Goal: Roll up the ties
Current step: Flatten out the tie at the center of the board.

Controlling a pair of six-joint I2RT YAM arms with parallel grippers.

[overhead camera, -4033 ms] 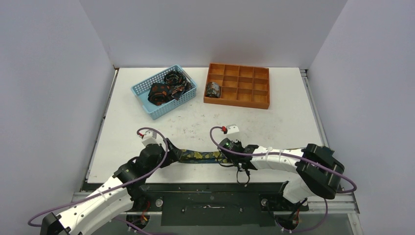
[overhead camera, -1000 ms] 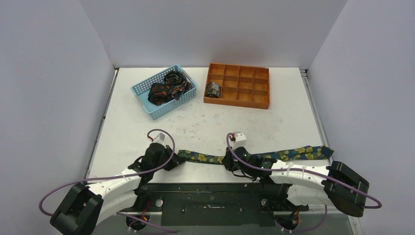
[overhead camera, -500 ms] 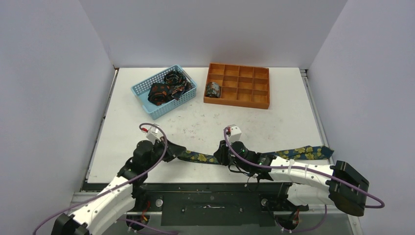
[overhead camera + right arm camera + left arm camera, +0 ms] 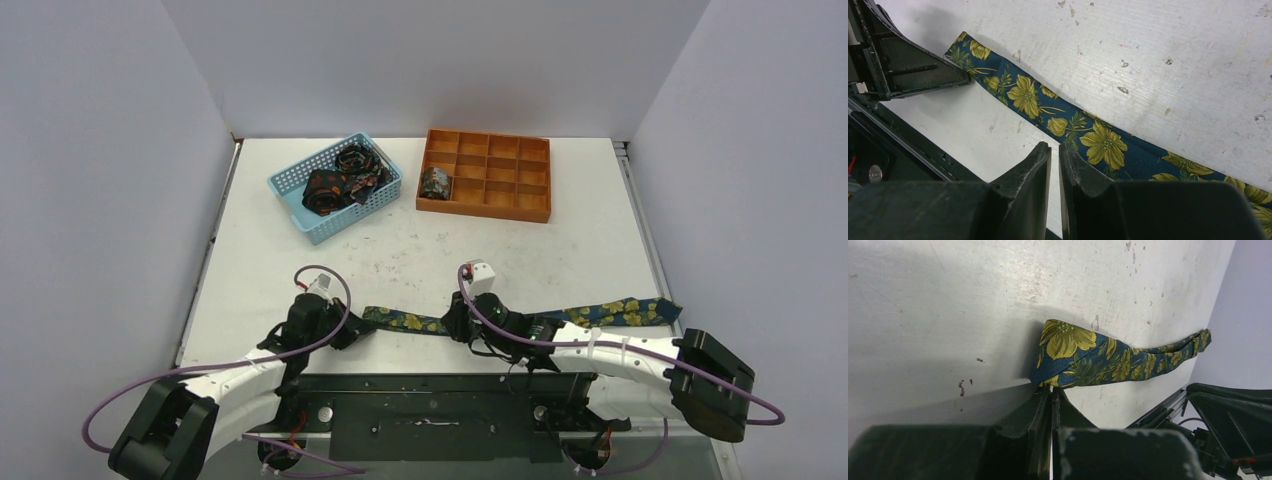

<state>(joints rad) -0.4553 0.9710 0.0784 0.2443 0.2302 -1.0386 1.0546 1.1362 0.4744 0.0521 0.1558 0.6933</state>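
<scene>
left gripper (image 4: 1050, 389): closed, pinching the end of the flowered tie (image 4: 1083, 357).
right gripper (image 4: 1054, 145): your jaws sit a slit apart at its near edge; grip unclear.
flowered tie: flat along the near edge of the table (image 4: 560, 260).
far: rolled tie (image 4: 436, 182) in tray (image 4: 500, 210), loose ties (image 4: 335, 182) in basket (image 4: 288, 192).

Even, bright light from overhead whitens the counter (image 4: 430, 260), with shadows short and soft. Through the left wrist camera my left jaws are a dark, blurred mass low in frame, throwing a grey shadow beside the tie (image 4: 1083, 357), whose print is sharp. My right jaws are likewise out of focus, while the counter's scuffs show crisp around them.
</scene>
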